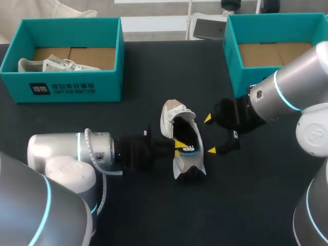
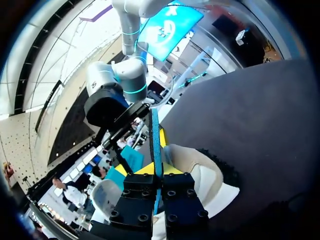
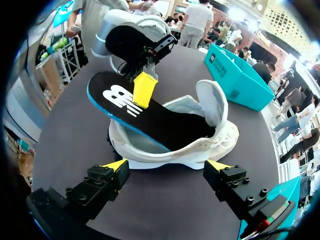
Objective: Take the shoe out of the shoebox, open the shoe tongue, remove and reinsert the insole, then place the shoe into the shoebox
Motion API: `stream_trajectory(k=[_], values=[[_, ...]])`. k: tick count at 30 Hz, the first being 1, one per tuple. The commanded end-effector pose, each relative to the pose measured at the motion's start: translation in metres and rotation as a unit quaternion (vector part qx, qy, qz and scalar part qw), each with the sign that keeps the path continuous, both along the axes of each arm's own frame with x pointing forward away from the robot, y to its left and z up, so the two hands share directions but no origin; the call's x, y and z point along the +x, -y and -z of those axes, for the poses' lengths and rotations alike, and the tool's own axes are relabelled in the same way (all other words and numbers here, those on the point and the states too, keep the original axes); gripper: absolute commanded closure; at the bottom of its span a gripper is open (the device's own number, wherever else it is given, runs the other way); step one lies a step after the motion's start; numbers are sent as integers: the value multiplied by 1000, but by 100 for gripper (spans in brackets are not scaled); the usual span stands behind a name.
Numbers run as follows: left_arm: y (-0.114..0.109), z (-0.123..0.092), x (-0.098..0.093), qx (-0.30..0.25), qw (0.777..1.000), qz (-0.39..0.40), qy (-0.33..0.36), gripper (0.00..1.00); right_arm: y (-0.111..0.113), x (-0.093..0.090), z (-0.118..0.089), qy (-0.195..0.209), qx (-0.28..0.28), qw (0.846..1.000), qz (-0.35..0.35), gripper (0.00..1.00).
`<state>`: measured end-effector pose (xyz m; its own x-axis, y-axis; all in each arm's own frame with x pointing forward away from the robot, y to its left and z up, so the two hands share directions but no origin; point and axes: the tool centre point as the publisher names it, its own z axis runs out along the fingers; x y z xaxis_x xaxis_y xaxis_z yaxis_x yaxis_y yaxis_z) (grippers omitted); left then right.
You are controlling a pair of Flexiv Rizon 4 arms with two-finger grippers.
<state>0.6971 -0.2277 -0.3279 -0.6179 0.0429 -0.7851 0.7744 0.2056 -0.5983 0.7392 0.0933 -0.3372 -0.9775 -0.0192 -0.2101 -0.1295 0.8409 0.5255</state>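
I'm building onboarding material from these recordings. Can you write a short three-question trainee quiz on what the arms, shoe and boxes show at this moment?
1. True or false: the right gripper is shut on the shoe.
2. What does the left gripper hold? A) the shoe's tongue B) the insole C) a shoelace
3. Fill in: the teal box holding a second shoe stands on the robot's ____ side.

Key: 1 false, it is open beside the shoe. 2 B. 3 left.
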Motion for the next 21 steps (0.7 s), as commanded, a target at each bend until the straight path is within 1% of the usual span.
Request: stream_trajectory(k=[1, 4, 9, 11, 13, 15, 16, 17, 21], values=[[14, 13, 14, 3, 1000, -4, 7, 100, -1, -1, 1, 1, 0, 1000, 1, 0], [11, 17, 26, 3, 1000, -8, 15, 100, -1, -1, 1, 1, 0, 1000, 1, 0], [4, 21, 39, 20, 999, -11, 26, 100, -1, -1, 1, 1, 0, 1000, 1, 0], [1, 22, 41, 25, 999, -13, 24, 100, -1, -1, 1, 1, 0, 1000, 1, 0], [-1, 19, 40, 23, 999, -17, 23, 100, -1, -1, 1, 1, 0, 1000, 1, 0], [-3, 12, 36, 16, 999, -22, 23, 78, -1, -1, 1, 1, 0, 1000, 1, 0], [-3, 9, 35, 15, 999, -22, 24, 78, -1, -1, 1, 1, 0, 1000, 1, 0], [-3, 6, 33, 12, 999, -21, 26, 73, -1, -1, 1, 1, 0, 1000, 1, 0], [-3, -4, 26, 7, 999, -14, 31, 71, -1, -1, 1, 1, 0, 1000, 1, 0]])
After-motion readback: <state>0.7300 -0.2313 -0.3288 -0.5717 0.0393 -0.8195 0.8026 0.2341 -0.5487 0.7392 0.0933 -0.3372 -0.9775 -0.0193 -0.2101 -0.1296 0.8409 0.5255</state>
